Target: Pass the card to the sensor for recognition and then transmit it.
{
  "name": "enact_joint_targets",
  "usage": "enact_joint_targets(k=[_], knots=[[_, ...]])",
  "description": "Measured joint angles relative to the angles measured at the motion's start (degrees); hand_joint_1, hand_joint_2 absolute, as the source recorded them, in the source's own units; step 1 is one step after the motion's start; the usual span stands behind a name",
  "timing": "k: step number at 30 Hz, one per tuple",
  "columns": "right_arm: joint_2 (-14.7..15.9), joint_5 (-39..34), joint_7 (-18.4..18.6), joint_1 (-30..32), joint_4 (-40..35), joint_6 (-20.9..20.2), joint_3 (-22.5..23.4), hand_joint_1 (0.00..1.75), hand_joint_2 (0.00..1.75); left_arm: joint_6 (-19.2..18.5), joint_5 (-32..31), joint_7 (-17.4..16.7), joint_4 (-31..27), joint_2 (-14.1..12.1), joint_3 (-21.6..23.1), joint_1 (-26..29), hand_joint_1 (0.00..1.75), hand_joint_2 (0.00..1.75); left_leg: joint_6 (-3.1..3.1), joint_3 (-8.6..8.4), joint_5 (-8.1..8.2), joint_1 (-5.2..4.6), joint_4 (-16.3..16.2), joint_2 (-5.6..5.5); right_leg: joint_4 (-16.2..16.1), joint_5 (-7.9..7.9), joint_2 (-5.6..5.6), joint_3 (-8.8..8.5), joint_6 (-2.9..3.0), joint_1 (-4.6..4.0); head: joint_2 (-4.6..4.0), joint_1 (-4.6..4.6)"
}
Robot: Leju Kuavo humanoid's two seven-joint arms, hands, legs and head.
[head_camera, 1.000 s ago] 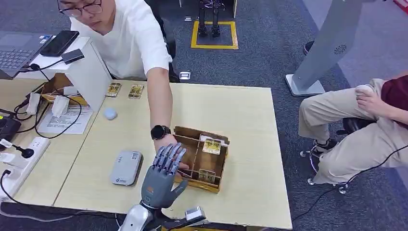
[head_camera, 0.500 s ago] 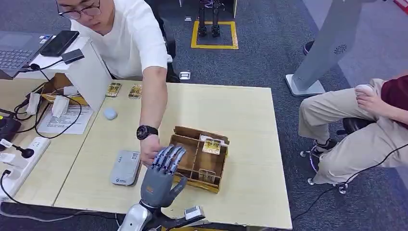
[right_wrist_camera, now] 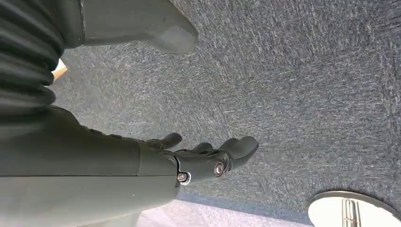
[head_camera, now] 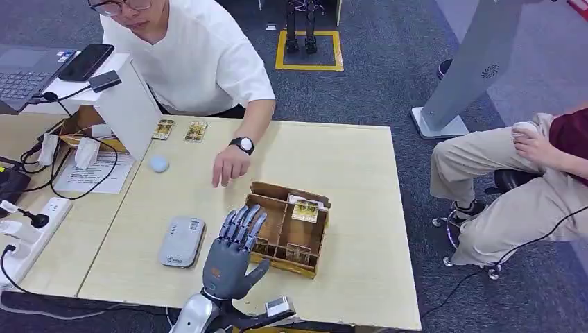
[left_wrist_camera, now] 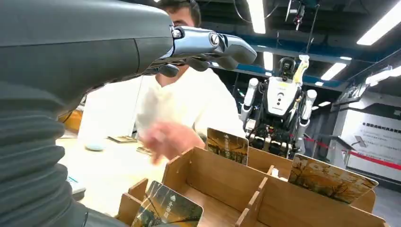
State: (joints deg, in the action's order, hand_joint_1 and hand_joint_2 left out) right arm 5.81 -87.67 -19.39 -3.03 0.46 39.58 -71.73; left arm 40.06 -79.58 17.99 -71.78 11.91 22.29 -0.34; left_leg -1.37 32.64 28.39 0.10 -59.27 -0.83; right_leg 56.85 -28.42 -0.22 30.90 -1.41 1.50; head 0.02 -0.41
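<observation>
Cards upright in box slots, none taken yet. Left hand empty, fingers spread, poised at box's near-left corner beside reader. Right hand slack, empty, hanging over carpet. Left to do: pick, scan, hand over.

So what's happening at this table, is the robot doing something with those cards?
The robot's left hand hovers with fingers spread at the edge of a cardboard box whose compartments hold several cards standing upright. It holds nothing yet. A grey card reader lies on the table beside the hand. A person in a white shirt moves a hand above the table, behind and left of the box. The robot's right hand hangs empty over the carpet.
</observation>
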Motion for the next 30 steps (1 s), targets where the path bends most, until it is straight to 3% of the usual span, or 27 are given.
enact_joint_targets(k=[30], knots=[[-0.39, -0.07, 0.0, -0.01, 0.0, 0.0, 0.0, 0.0, 1.75, 0.02, -0.26, -0.07, 0.0, 0.04, 0.0, 0.11, 0.05, 1.75, 0.0, 0.0, 0.0, 0.0, 0.0, 0.0, 0.0, 0.0, 0.0, 0.0, 0.0, 0.0, 0.0, 0.0]])
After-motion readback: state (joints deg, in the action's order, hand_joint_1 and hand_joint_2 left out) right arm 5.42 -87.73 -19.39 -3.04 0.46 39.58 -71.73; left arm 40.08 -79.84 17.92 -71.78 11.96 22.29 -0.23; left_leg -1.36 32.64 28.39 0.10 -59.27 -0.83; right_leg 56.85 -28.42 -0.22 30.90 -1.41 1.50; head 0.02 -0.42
